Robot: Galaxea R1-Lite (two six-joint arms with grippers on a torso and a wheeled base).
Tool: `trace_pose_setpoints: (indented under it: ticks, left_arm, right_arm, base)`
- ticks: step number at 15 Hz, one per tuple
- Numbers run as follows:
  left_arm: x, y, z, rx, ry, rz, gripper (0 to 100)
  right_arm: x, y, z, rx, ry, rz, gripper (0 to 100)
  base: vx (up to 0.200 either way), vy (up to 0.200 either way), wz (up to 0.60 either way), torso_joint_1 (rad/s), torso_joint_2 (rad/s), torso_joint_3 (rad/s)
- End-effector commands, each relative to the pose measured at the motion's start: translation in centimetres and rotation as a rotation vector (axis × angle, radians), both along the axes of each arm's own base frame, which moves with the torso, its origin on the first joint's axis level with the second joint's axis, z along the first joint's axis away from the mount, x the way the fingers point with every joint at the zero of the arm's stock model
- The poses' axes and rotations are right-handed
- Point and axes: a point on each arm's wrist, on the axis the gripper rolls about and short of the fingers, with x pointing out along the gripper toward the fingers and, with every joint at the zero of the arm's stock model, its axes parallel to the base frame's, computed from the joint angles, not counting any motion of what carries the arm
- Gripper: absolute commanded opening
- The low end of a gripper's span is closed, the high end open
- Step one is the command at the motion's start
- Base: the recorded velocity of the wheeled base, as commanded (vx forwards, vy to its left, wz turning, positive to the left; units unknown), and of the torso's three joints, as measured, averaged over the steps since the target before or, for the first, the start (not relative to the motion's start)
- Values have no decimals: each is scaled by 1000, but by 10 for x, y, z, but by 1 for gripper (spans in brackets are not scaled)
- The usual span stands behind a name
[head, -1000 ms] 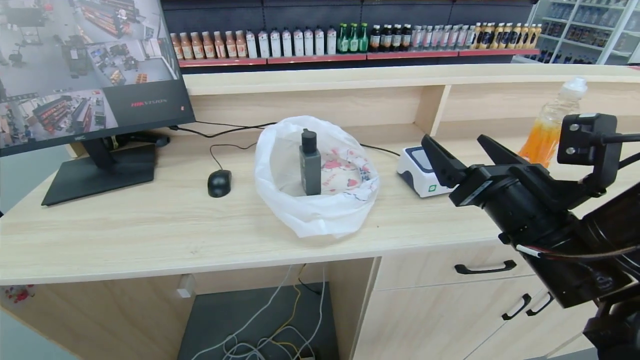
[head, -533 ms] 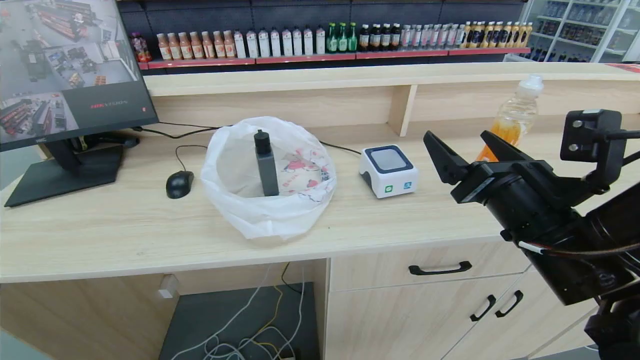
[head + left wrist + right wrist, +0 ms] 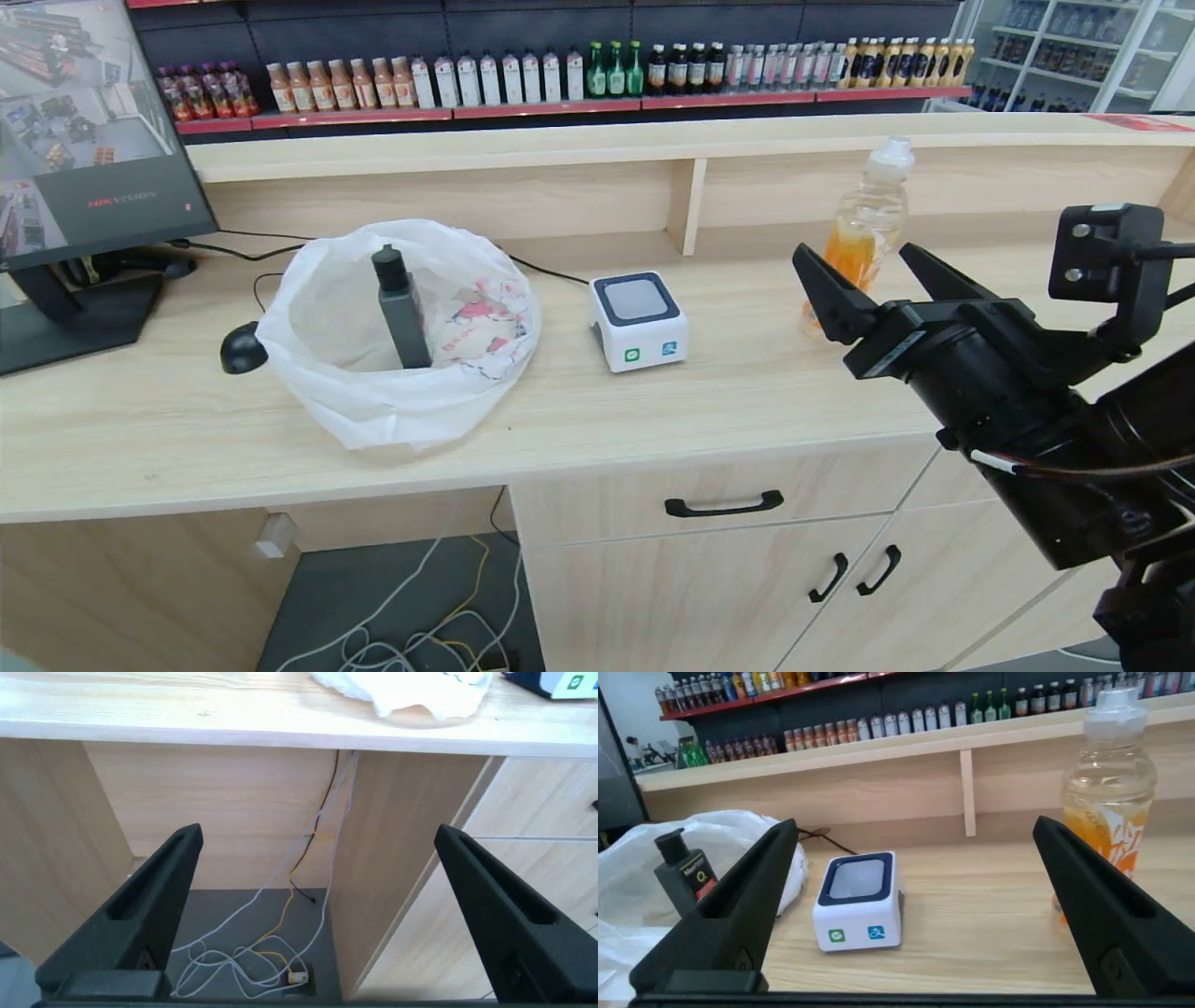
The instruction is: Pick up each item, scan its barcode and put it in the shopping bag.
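An orange drink bottle (image 3: 864, 229) (image 3: 1106, 812) stands upright at the back right of the wooden counter (image 3: 747, 392). My right gripper (image 3: 857, 257) (image 3: 915, 835) hangs open in front of it, holding nothing. The white barcode scanner (image 3: 638, 320) (image 3: 859, 901) sits mid-counter. Left of it is the white shopping bag (image 3: 373, 411) (image 3: 626, 859) with a grey bottle (image 3: 401, 313) (image 3: 684, 877) standing inside. My left gripper (image 3: 320, 838) is open and empty, in front of the counter's front edge, facing the recess under it.
A monitor (image 3: 84, 149) and a black mouse (image 3: 243, 347) sit at the counter's left. Drawers with black handles (image 3: 724, 507) fill the front right. Loose cables (image 3: 271, 943) hang in the recess. A raised shelf ledge (image 3: 653, 140) runs along the counter's back.
I have moved right, so everything on the counter slides left in the picture. Nothing on the counter has moved, and the right gripper stays open.
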Motion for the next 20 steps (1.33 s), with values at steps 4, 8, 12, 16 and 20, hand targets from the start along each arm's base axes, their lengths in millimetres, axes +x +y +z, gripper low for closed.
trace_pose_setpoints:
  ticks: [4, 8, 12, 16, 20]
  left_arm:
    - [0, 0, 0, 0, 0, 1, 100]
    - [0, 0, 0, -2, 0, 1, 100]
    - [0, 0, 0, 0, -2, 1, 100]
    - [0, 0, 0, 3, -2, 1, 100]
    - [0, 0, 0, 3, -2, 1, 100]
  right_arm:
    - [0, -1, -2, -5, 7, -4, 100]
    - [-1, -2, -3, -9, 11, -4, 100]
    - [-9, -8, -4, -11, 15, -11, 100]
    - [-11, -9, -7, -30, 25, -15, 100]
    - [-19, -14, -5, -67, 18, -19, 100]
  base:
    - [0, -200, 0, 2, 2, 0]
    - [0, -200, 0, 2, 1, 4]
    - [0, -100, 0, 0, 2, 1]
    - [0, 0, 0, 0, 0, 0]
    - [0, 0, 0, 0, 0, 0]
